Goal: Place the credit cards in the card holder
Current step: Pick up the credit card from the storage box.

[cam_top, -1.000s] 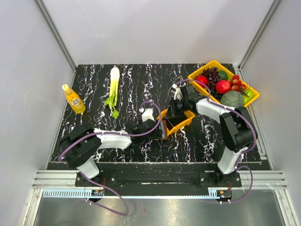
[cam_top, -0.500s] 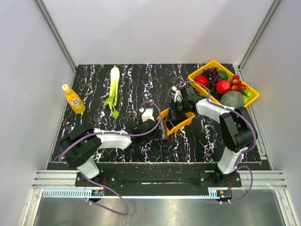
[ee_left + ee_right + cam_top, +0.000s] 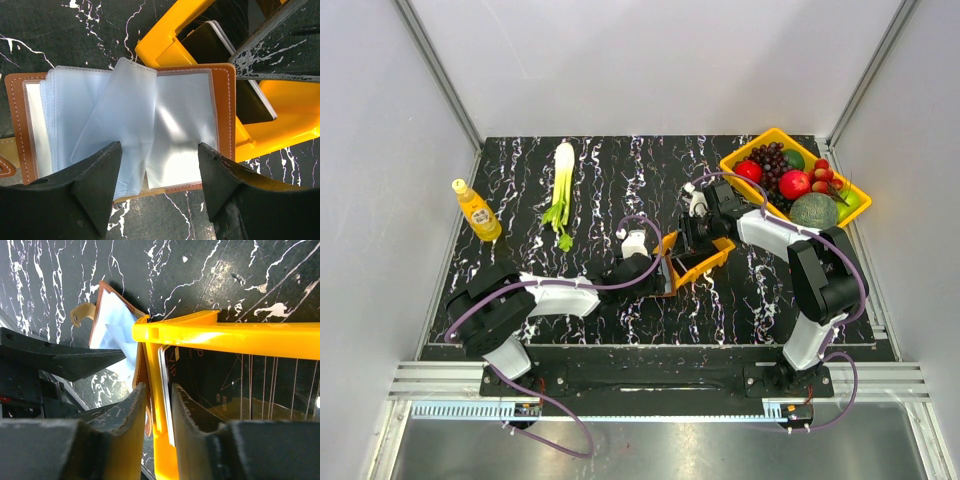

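The card holder (image 3: 222,110), brown with clear sleeves fanned open, lies flat on the table against the orange bin (image 3: 165,50). My left gripper (image 3: 160,150) hovers open over the holder's near edge with nothing between its fingers. The credit cards (image 3: 210,385), dark-faced with pale edges, stand stacked inside the bin against its wall. My right gripper (image 3: 159,387) straddles that wall, one finger outside by the holder (image 3: 107,320) and one inside on the cards' face, jaws a little apart. In the top view both grippers meet at the bin (image 3: 705,262).
A yellow bin (image 3: 775,133) of fruit stands at the back right. A leek (image 3: 562,180) lies at the back left and a yellow bottle (image 3: 477,210) stands near the left edge. My right finger (image 3: 280,40) crosses above the orange bin.
My right gripper has shifted slightly to the left over the orange bin, and the bin has settled a little. The left arm has not moved.
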`<act>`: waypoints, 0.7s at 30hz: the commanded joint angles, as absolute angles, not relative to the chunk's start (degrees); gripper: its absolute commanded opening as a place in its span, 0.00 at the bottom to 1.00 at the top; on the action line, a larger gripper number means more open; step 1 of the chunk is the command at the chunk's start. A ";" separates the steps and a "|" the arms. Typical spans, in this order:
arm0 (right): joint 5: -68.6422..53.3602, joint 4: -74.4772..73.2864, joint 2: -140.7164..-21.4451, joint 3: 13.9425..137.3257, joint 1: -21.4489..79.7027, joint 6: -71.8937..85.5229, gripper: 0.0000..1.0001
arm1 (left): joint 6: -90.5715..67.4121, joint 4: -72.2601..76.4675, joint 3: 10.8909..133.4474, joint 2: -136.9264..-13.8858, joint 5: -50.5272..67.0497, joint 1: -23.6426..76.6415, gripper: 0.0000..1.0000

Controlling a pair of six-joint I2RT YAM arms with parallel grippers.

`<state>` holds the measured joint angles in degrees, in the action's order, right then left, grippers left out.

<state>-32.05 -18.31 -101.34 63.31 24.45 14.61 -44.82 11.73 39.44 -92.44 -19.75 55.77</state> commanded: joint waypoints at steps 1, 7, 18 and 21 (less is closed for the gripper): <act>-33.75 -17.93 -101.42 63.19 25.05 14.59 0.28 | -44.65 9.58 39.90 -94.75 -17.40 55.46 0.67; -33.31 -17.93 -101.51 63.28 25.05 14.85 0.18 | -44.82 9.58 39.99 -95.01 -17.23 55.46 0.67; -30.68 -19.33 -101.69 64.16 25.05 13.98 0.30 | -44.74 9.40 39.90 -95.01 -17.31 55.37 0.67; -30.94 -19.86 -102.57 64.42 24.96 13.45 0.31 | -44.82 9.49 39.90 -95.01 -17.31 55.37 0.67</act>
